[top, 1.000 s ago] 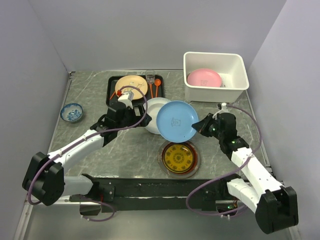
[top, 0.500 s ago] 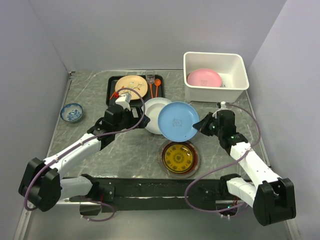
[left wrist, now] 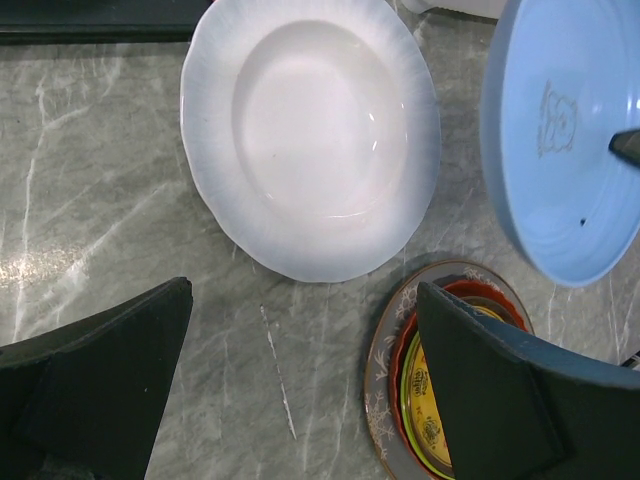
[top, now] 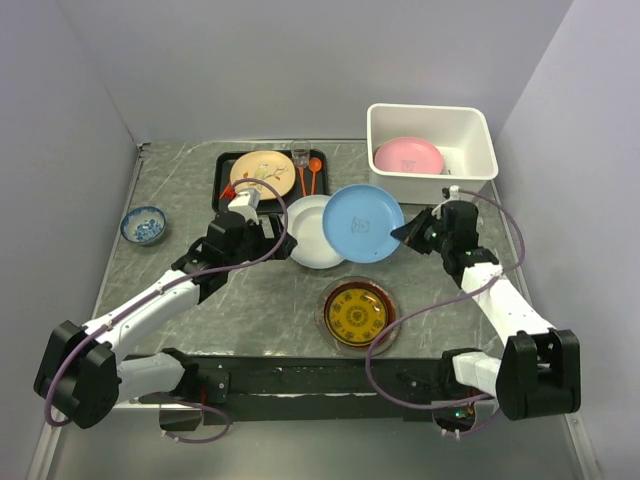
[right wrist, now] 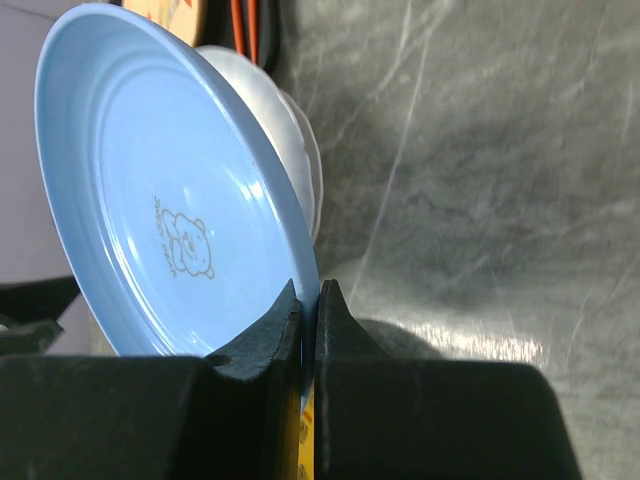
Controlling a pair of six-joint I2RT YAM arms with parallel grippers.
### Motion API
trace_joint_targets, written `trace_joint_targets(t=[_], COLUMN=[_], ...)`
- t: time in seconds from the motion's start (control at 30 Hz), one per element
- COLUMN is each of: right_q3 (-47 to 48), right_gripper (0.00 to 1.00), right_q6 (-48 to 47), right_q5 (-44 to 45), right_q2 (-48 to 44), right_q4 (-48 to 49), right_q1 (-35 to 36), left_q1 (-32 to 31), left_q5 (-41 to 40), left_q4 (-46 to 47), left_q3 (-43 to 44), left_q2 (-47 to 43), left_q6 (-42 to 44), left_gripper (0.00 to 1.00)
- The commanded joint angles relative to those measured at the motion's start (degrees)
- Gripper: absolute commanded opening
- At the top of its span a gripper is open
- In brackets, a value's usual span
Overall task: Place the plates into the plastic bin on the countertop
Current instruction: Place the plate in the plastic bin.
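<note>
Pale blue melamine fills the right wrist view: the blue plate [right wrist: 170, 200], printed with a small bear, stands tilted on edge, and the right end effector [right wrist: 305, 300] is clamped tight on its lower rim. In the overhead view this plate hangs above the counter [top: 270, 290] at the centre of the frame, just right of the white plate [top: 310, 235] and below-left of the plastic bin [top: 430, 188], which sits in the upper right.

The left end effector [left wrist: 305, 290] has its jaws spread wide and holds nothing. It hovers over bare counter just below the white plate, which lies flat in the upper middle of the left wrist view.

The task looks early. One pink plate [top: 408, 155] already leans inside the bin. The blue plate is lifted but not yet over the rim, so carrying it up and right and releasing it is the step in hand.

Left to do, as far as shows:
- the white plate on the counter
- the dark red plate [top: 355, 315] with gold pattern, low in the centre, which seems to rest on another plate
- the cream floral plate [top: 262, 172] on the black tray [top: 225, 175] in the upper left

The blue-patterned bowl [top: 143, 224] at the far left is no part of the job.
</note>
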Motion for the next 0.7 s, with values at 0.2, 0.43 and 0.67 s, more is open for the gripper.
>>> trace_joint_targets(t=[0.2,0.43,0.67], right_q3=[9.16,15.92,21.55], right_gripper=[0.0,0.0,0.0], right_q6=[-0.17,0.09,-0.17], right_q5=[-3.7,-4.58,-5.99], right_q2=[3.34,7.12,11.96], right_q4=[3.48,2.87,2.26], right_q1=[-4.4,-7.29,-9.32], left_q1=[-0.22,-0.31,-0.31], left_q5=[1.93,2.72,2.46], left_q4=[1.5,1.94,1.06], left_q3=[1.26,2.31,2.84], left_q2=[2.01,3.41,4.03], left_q6=[-0.14,-0.14,0.39], left_gripper=[0.99,0.99,0.99])
